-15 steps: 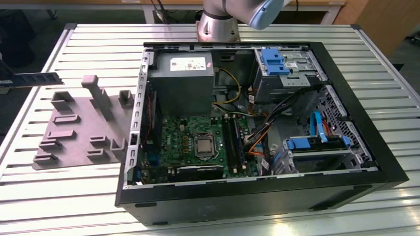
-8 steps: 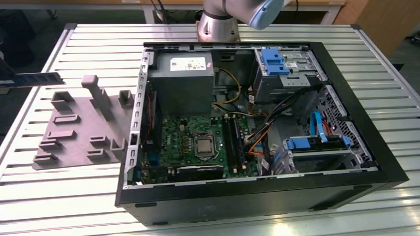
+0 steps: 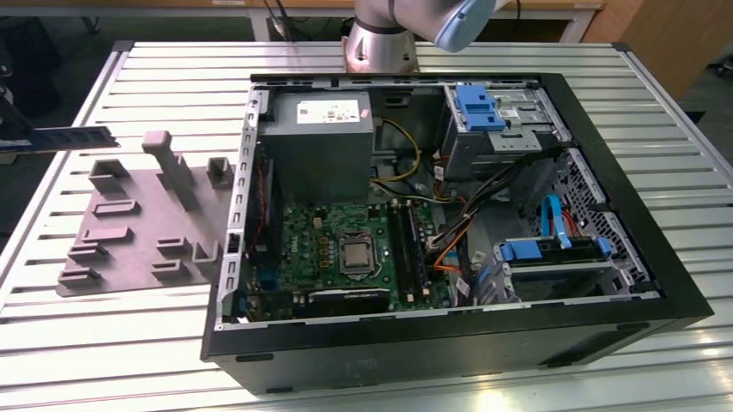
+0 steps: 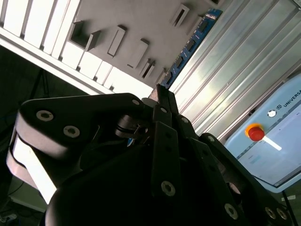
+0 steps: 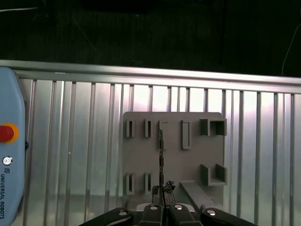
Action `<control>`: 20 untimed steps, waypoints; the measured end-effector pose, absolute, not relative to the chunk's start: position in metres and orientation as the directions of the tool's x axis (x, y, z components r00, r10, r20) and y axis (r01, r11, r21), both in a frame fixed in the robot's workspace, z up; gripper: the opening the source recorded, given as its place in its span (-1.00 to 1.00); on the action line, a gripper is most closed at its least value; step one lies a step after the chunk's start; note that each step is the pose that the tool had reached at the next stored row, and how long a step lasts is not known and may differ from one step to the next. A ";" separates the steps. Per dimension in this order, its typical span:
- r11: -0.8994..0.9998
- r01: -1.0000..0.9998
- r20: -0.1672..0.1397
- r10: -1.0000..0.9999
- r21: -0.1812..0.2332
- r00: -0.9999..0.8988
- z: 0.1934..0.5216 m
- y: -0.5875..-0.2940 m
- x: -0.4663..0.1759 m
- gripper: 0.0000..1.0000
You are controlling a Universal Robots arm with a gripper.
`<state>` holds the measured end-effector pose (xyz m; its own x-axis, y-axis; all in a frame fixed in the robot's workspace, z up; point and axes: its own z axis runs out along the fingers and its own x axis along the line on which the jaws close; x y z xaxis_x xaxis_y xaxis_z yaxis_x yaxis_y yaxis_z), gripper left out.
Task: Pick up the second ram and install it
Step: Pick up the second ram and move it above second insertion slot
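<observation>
Right now I'm clamping my claw [image 5: 162, 190] tight on one end of the second ram [image 3: 71, 136], holding it in the air by the grey tray [image 3: 143, 223], well apart from the PC case [image 3: 458, 343]. Pick-up's prob. done. Install's calling for squaring it w/ a black slot [image 3: 403, 249].

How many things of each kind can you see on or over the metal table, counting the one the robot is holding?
Memory stick, held in the shut gripper: 1
Grey tray: 1
Open computer: 1
Control box with a red button: 1
Total: 4
</observation>
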<state>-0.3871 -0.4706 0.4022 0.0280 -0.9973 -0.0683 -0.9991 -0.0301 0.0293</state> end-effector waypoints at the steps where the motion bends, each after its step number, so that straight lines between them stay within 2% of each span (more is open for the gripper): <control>1: -0.030 -0.999 -0.068 -0.997 0.029 0.028 0.402 -0.471 -0.386 -0.77; 20: -0.030 -0.999 -0.068 -0.997 0.029 0.028 0.402 -0.471 -0.372 -0.77</control>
